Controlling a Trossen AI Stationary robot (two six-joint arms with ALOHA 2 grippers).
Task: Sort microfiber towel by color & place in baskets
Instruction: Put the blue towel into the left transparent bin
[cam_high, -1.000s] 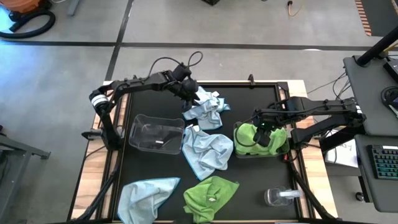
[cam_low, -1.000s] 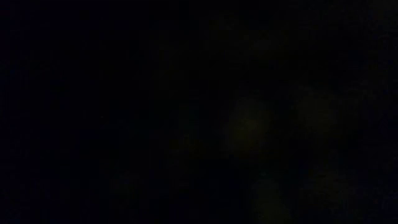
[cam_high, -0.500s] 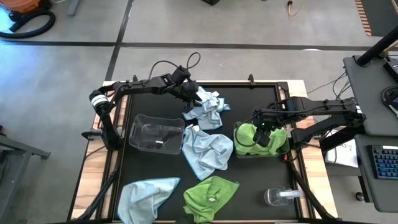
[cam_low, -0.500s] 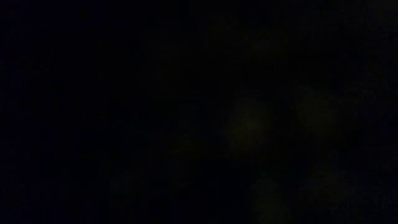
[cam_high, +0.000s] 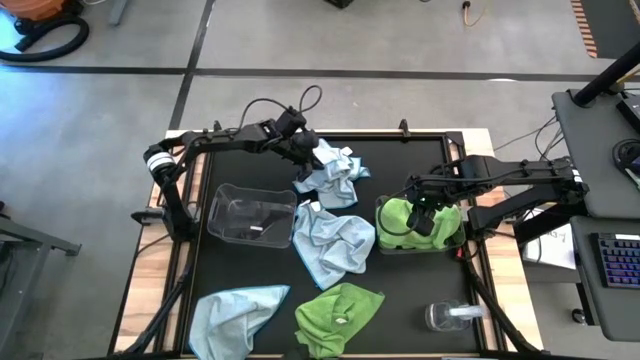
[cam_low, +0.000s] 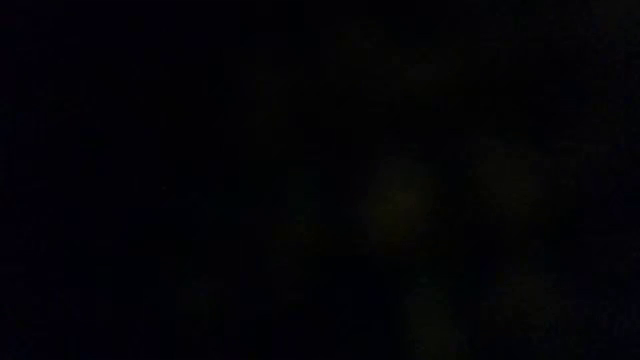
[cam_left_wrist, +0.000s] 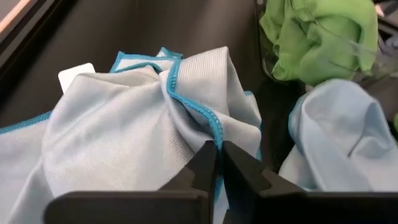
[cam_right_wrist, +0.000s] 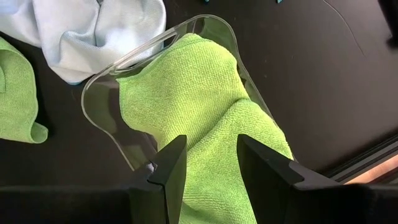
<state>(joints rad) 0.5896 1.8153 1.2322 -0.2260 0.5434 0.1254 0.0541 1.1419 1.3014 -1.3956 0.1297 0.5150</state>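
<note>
A pale blue microfiber towel (cam_high: 335, 172) lies crumpled at the table's far middle, and my left gripper (cam_left_wrist: 218, 163) is shut on it. A second blue towel (cam_high: 332, 243) lies mid-table, a third (cam_high: 235, 313) near the front left, and a lime green one (cam_high: 340, 314) at the front. The left basket (cam_high: 250, 214) holds no towel. The right basket (cam_right_wrist: 99, 106) holds a green towel (cam_right_wrist: 205, 106). My right gripper (cam_right_wrist: 211, 163) stands open just over it; I cannot tell whether it touches. The low view is dark. My left gripper pinches a raised fold of the far blue towel along its teal-hemmed edge (cam_left_wrist: 211, 127) between its two fingers. The fingers come slanting down from the table's left. The rest of the towel lies slack and crumpled on the table.
A small clear round container (cam_high: 450, 316) stands at the front right. The mid-table blue towel lies against the left basket's right side. Black mat (cam_high: 400, 170) shows bare between the far towel and the right basket.
My left gripper has shifted a little toward the table's left edge at the far blue towel. The towels and baskets lie as before.
</note>
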